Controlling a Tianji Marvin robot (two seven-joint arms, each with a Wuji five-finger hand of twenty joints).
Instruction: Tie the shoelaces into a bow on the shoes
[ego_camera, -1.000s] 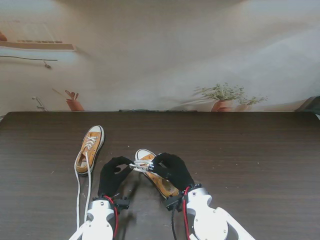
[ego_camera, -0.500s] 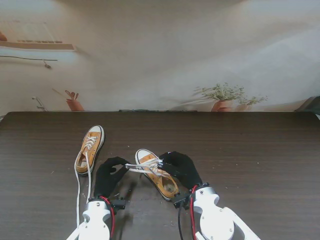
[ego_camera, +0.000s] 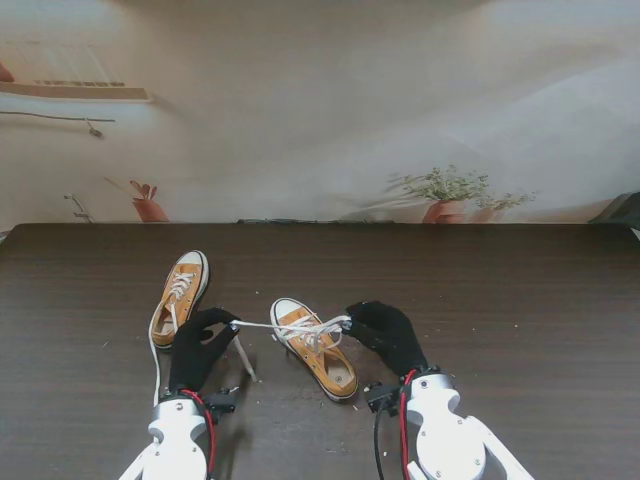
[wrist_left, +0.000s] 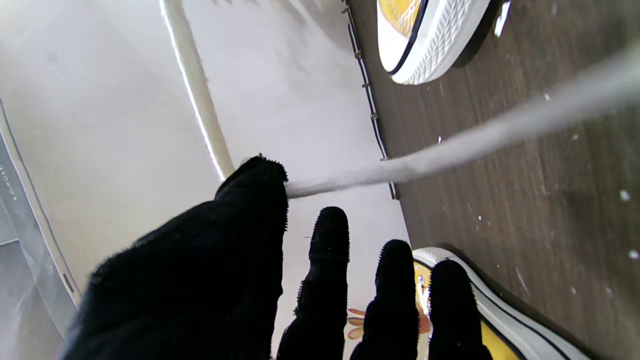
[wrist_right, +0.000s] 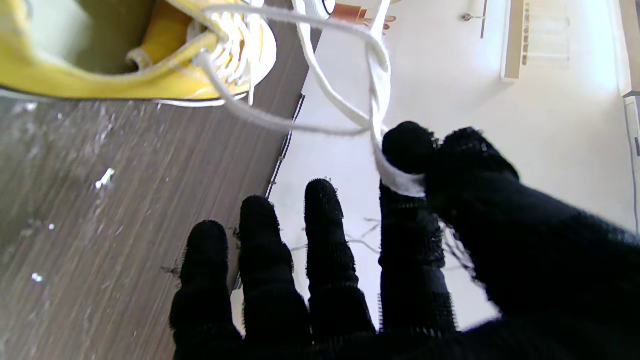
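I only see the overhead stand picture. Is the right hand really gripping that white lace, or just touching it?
Observer: Gripping. Its wrist camera shows the right hand pinching the lace between thumb and index finger.
Operator: And the other one?
Observer: The left hand pinches the lace at its thumb tip; three fingers stick out free.
Operator: Any bow yet?
Observer: No. The right wrist view shows strands only twisted together beside the yellow shoe.

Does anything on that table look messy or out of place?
Yes. The far shoe on the left lies untied, its lace trailing toward me across the table. Small pale specks litter the wood too.
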